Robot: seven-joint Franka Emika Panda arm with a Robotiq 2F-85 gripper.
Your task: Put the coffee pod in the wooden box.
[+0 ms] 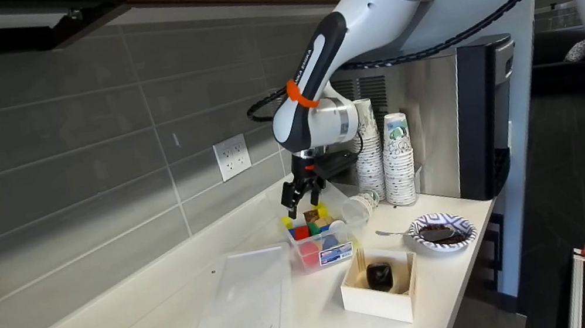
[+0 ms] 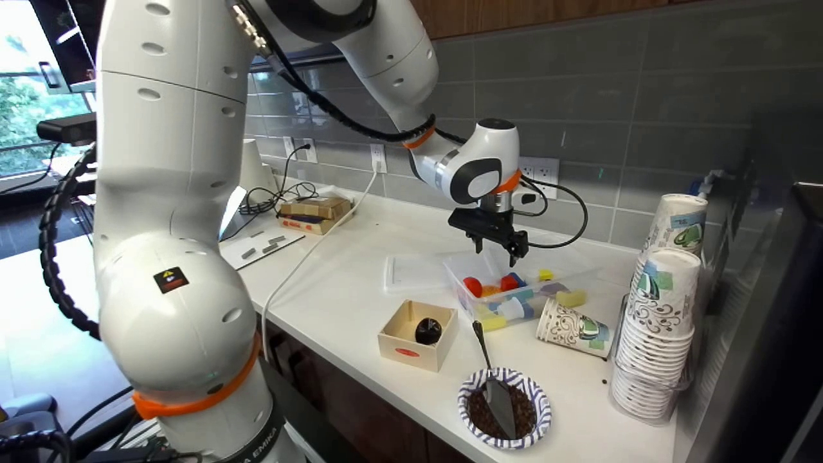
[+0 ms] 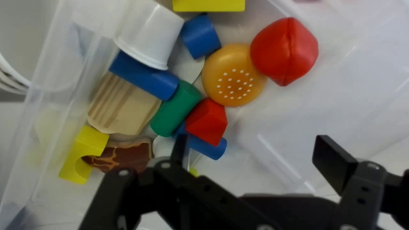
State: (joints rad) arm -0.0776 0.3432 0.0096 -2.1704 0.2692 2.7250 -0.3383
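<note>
My jaws stand wide apart, holding nothing and apparently touching nothing, above the clear plastic tub (image 1: 336, 254). Inside it, upper left in the wrist view, lies the white, cup-shaped coffee pod (image 3: 149, 34), as I read it. The pale, square wooden box (image 2: 422, 359), below centre in an exterior view, holds a rounded black object (image 2: 428, 331), no white pod; I judge grasp, carry and release all remain.

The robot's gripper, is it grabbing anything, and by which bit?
Nothing is held: the gripper hangs open above the clear tub, with nothing pinched in it.
</note>
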